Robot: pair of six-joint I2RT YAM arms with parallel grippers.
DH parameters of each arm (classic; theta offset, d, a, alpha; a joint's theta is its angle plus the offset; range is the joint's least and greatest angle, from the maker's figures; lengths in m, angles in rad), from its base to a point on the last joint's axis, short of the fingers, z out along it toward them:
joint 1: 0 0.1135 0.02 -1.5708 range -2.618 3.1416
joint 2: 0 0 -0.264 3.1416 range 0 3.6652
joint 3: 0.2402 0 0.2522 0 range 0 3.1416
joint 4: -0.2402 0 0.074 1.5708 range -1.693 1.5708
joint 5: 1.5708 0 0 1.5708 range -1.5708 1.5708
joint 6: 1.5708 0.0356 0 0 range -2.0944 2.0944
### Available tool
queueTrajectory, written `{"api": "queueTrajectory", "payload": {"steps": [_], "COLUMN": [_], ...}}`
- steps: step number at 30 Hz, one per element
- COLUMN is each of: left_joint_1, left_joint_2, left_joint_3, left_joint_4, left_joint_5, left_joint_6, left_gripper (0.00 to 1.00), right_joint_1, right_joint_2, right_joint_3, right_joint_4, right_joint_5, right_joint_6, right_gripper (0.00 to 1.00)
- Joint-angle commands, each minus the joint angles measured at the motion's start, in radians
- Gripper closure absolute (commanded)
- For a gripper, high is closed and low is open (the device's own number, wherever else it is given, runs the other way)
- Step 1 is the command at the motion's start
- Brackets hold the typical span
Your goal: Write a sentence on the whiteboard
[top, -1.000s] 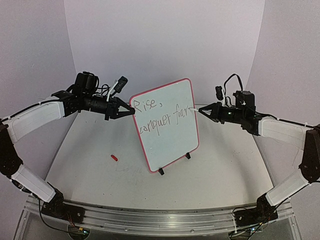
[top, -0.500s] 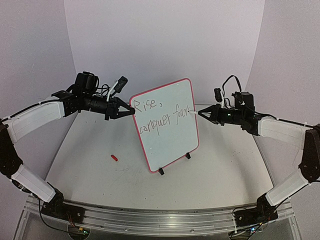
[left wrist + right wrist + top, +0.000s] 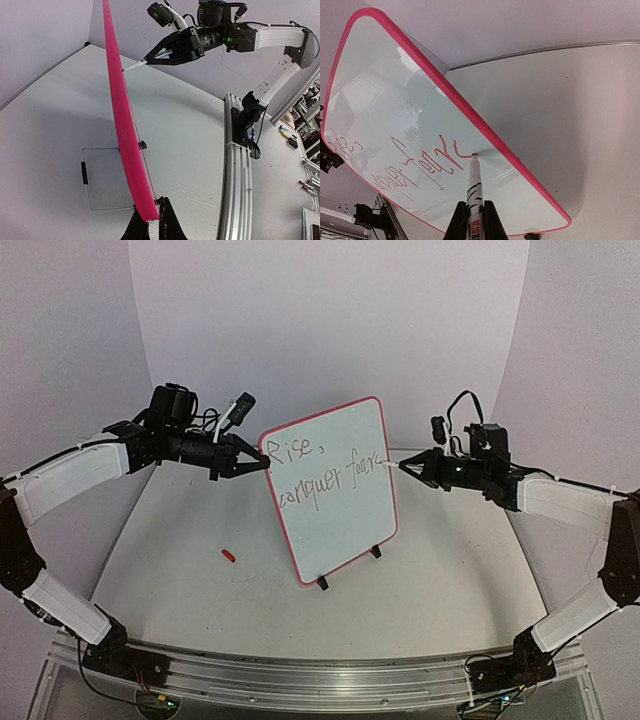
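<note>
The white rectangular whiteboard (image 3: 340,525) with a thin red rim stands on small black feet (image 3: 322,583) at the frame's centre. The left gripper (image 3: 262,464), jaws pressed together on its upper left rim, likely braces it against writing pressure. From the right, the right gripper (image 3: 403,467) pinches a slim white marker (image 3: 474,182), tip touching the board where the thin dark handwritten sentence (image 3: 322,478) ends.

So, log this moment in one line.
left gripper: shut on board edge | right gripper: shut on marker | tip at sentence end
</note>
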State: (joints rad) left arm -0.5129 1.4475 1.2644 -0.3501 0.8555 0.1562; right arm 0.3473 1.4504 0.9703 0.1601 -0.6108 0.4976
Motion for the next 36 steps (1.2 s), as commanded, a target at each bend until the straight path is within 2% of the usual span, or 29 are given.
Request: {"api": "queueTrajectory", "payload": {"steps": [1,19,25,32,36], "left_joint_1": [-0.05,-0.052,-0.052,-0.052,-0.052], "left_joint_2": [0.045,0.046,0.046,0.043,0.042], "left_joint_3": [-0.028,-0.028,-0.028,-0.028,-0.028], "left_joint_4": [-0.18,-0.181,-0.183,-0.182,-0.182], "left_joint_5": [-0.001,-0.003,-0.004,-0.007,-0.006], "left_joint_6": [0.059,0.06,0.06,0.061,0.061], "left_gripper": [1.0,1.0,1.0,1.0,1.0], "right_joint_1": [-0.004,-0.003,-0.002,-0.006,-0.009], "right_joint_2": [-0.027,-0.015,-0.061,-0.182,-0.178], "right_joint_3": [-0.005,0.014,-0.001,-0.069,-0.082], "right_joint_4": [0.005,-0.026,0.023,0.059,0.025], "right_joint_5": [0.014,-0.072,-0.091,-0.034,0.018], "right_joint_6": [-0.014,-0.036,-0.006,0.028,0.018], "right_gripper": [1.0,1.0,1.0,1.0,1.0]}}
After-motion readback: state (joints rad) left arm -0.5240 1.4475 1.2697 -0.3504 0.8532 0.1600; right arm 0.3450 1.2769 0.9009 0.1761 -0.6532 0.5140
